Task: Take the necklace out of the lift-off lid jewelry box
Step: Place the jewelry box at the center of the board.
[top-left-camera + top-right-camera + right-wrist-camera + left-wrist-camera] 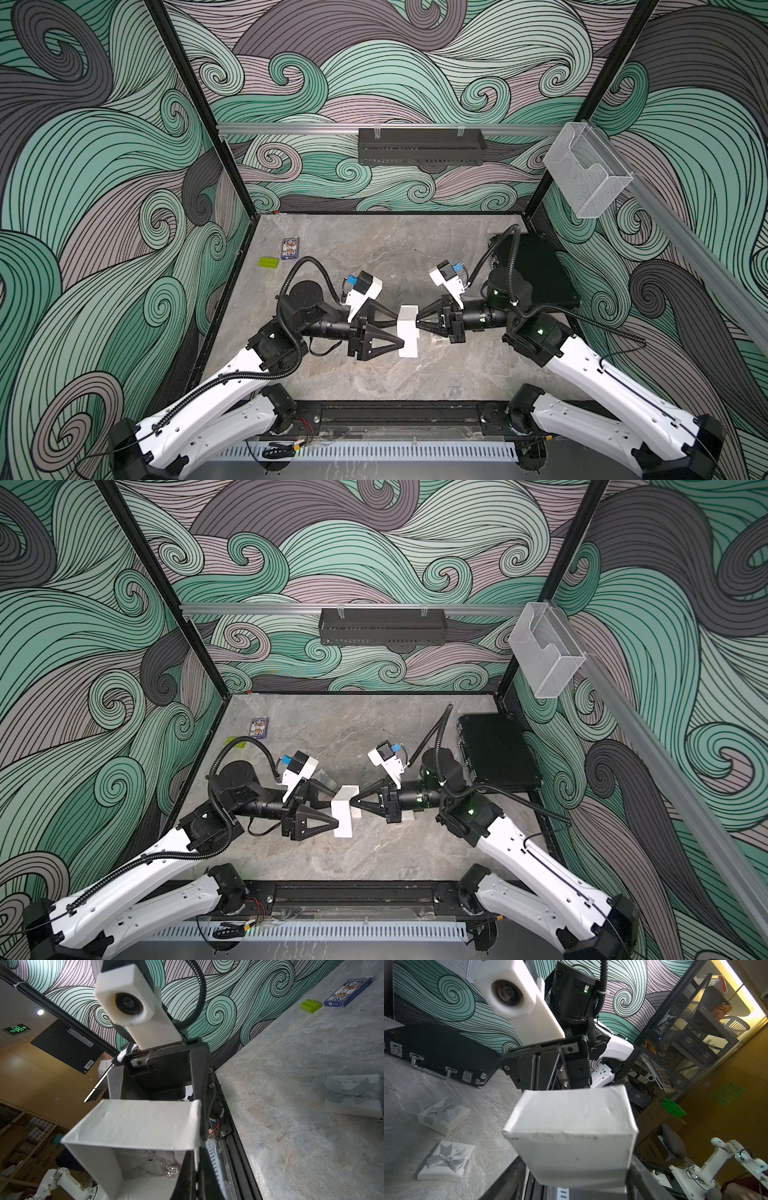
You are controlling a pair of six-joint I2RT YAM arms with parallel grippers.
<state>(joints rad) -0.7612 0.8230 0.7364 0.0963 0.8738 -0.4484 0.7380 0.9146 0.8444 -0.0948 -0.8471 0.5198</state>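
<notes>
Left jaws clamp the box (408,351) wide, mouth facing right jaws; these, closed tight, grip the box's side wall at the rim; pinch on chain unconfirmed

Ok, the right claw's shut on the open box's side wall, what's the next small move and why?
Probably open the right claw to let go: it's shut on the side wall of the jewelry box, whose open side the left claw holds toward it.
</notes>
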